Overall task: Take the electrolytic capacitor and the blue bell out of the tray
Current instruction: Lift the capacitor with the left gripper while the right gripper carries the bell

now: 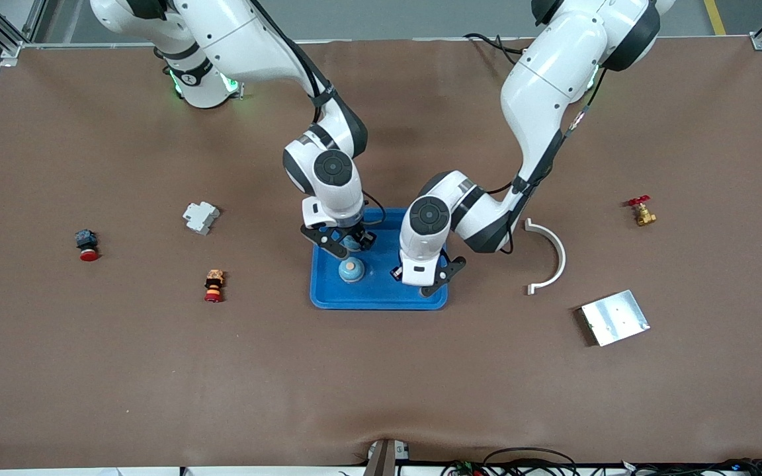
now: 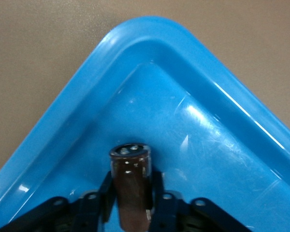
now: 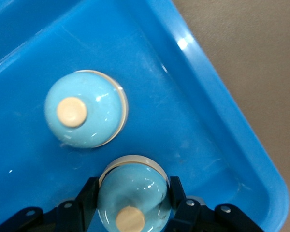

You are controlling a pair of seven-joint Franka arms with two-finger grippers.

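Note:
A blue tray (image 1: pixel 381 297) lies mid-table. My right gripper (image 3: pixel 134 193) is shut on a light blue bell (image 3: pixel 135 193) with a tan knob, low in the tray. A second, like bell (image 3: pixel 86 115) stands free on the tray floor beside it, and shows as the free bell (image 1: pixel 351 269) in the front view just under the right gripper (image 1: pixel 348 241). My left gripper (image 2: pixel 130 186) is shut on a dark brown capacitor (image 2: pixel 130 174) with a silver top, held upright just over the tray floor near a corner. In the front view the left gripper (image 1: pixel 421 277) is over the tray's end toward the left arm.
A white breaker (image 1: pixel 200 217) and two red-capped switches (image 1: pixel 86 244) (image 1: pixel 214 285) lie toward the right arm's end. A white curved bracket (image 1: pixel 550 258), a metal plate (image 1: pixel 614 317) and a red-handled brass valve (image 1: pixel 641 211) lie toward the left arm's end.

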